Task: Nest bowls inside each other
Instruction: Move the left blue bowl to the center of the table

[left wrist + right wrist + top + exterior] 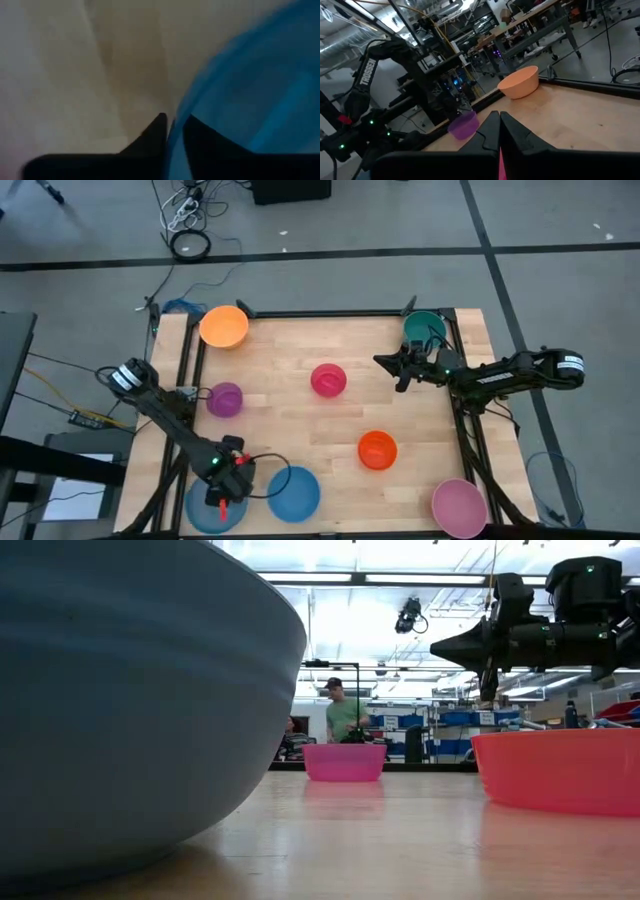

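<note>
Several plastic bowls stand apart on the wooden table (300, 425): yellow-orange (224, 326), green (425, 327), magenta (328, 380), purple (225, 399), red-orange (377, 449), pale pink (459, 505) and a blue one (295, 492). Another blue bowl (200, 512) sits at the near left corner. My left gripper (226, 488) points down over this bowl's far right rim and is shut on it. My right gripper (390, 363) hovers shut and level above the table near the green bowl, holding nothing. My left gripper has the blue bowl's rim (172, 135) between its two fingers, one finger outside the wall (152, 137) and one inside the hollow (202, 140). The fingers come from above, pointing down. Whether the bowl is off the table, I cannot tell.
A black frame runs along the table's edges (330, 313). In the low view a blue bowl (120, 710) fills the left side, with the magenta bowl (344, 761) and the red-orange bowl (560, 770) beyond. A person (343, 715) stands in the room behind.
</note>
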{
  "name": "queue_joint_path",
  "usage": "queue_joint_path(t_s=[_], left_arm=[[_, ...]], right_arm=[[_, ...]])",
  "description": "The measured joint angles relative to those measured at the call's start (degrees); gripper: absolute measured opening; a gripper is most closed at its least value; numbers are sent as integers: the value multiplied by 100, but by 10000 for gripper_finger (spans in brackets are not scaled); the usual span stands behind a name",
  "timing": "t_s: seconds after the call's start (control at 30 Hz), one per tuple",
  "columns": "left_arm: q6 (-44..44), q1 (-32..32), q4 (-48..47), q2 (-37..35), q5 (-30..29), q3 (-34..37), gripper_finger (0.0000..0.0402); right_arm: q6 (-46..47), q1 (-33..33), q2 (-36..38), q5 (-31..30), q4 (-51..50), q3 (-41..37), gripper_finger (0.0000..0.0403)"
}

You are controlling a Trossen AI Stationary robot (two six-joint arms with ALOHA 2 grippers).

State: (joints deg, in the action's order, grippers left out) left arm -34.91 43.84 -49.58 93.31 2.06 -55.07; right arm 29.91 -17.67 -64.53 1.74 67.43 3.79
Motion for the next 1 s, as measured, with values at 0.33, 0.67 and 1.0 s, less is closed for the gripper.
queue_joint_path(t_s=[0.33,0.67,1.0], left_arm=[[950,-1097,-59,-25,-495,-19,17],[2118,-2601,45,-14,-1094,-9,16],[2770,-3837,994,-2,-1202,-81,16]], right_arm=[[-36,0,0,18,-1,0,0],[-70,0,0,146,-1,0,0],[-200,-3,0,303,-2,0,0]])
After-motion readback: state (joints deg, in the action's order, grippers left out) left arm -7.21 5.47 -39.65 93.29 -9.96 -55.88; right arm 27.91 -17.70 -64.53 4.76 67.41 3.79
